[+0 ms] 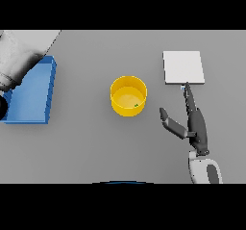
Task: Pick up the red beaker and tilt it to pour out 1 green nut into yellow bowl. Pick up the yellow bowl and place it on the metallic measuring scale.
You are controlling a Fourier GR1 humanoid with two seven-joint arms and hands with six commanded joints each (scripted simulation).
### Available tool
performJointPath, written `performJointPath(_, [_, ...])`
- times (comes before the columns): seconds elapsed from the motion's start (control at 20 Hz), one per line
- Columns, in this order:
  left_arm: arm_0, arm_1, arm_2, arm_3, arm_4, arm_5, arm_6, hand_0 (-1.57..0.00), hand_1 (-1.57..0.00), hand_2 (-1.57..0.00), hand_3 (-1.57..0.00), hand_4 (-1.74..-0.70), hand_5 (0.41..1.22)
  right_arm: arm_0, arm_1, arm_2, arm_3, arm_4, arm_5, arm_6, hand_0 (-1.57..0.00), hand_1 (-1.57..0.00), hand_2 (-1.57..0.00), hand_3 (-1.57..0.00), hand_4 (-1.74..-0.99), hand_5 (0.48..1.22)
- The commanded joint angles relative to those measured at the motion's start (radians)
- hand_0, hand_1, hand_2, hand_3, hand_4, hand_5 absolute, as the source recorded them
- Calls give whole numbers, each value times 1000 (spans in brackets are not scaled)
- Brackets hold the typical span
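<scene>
Fingers [190,99] of right hand [197,125] straight, spread, near yellow bowl [128,95].

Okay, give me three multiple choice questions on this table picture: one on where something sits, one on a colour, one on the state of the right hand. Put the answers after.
1. Where is the metallic measuring scale relative to the yellow bowl?
A. To its right and farther back
B. To its left and nearer
C. Directly under it

2. What colour is the tray at the table's left side?
A. Red
B. Blue
C. Green

3. How is the right hand?
A. Curled round the bowl
B. Open, fingers straight, holding nothing
C. Pressing into the tray

Answers: 1 A, the scale lies up and right of the bowl. 2 B, its walls are blue. 3 B, its fingers reach toward the scale and its thumb toward the bowl, apart from it.
</scene>
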Motion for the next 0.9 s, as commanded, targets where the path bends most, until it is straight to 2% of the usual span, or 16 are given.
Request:
performJointPath(0.0, [11, 14, 63, 32, 63, 13, 25, -1571, -1571, -1548, -1379, -1727, 1221, -2, -6, -6, 1, -7, 4, -5, 1, 1, 1, 1, -1199, 594])
performJointPath(0.05, [29, 29, 120, 71, 122, 27, 75, -1571, -1571, -1553, -1365, -1729, 1221, -10, -6, -1, 3, -3, 6, 3, 1, 1, 1, 1, -1209, 593])
performJointPath(0.1, [40, 46, 169, 103, 176, 50, 94, -1571, -1571, -1556, -1360, -1732, 1221, -11, -8, -6, 11, -11, 11, 1, 1, 1, 1, 1, -1222, 592])
performJointPath(0.25, [107, 121, 301, 132, 343, 117, 92, -1571, -1571, -1563, -1396, -1736, 1221, -10, -13, -9, 29, -12, 11, -39, 1, 1, 1, 1, -1222, 587])
performJointPath(0.4, [212, 185, 395, 102, 488, 187, 111, -1571, -1571, -1567, -1428, -1739, 1221, -13, -28, -9, 19, -17, 24, -42, 1, 1, 1, 1, -1226, 587])
performJointPath(0.45, [249, 207, 413, 81, 520, 216, 159, -1571, -1571, -1568, -1414, -1739, 1221, -18, -30, -5, 20, -6, 21, -43, 1, 1, 1, 1, -1223, 591])
performJointPath(0.6, [405, 264, 483, -34, 650, 330, 236, -1571, -1571, -1569, -1446, -1740, 1221, -16, -40, -5, 25, -8, 32, -28, 1, 1, 1, 1, -1212, 604])
performJointPath(0.75, [566, 297, 518, -186, 755, 412, 366, -1571, -1571, -1570, -1458, -1740, 1221, -33, -61, -10, 30, 1, 36, -13, 1, 1, 1, 1, -1210, 631])
performJointPath(0.85, [686, 325, 520, -315, 802, 473, 438, -1571, -1571, -1570, -1452, -1741, 1221, -31, -52, 2, 39, 18, 28, -32, 1, 1, 1, 1, -1210, 649])
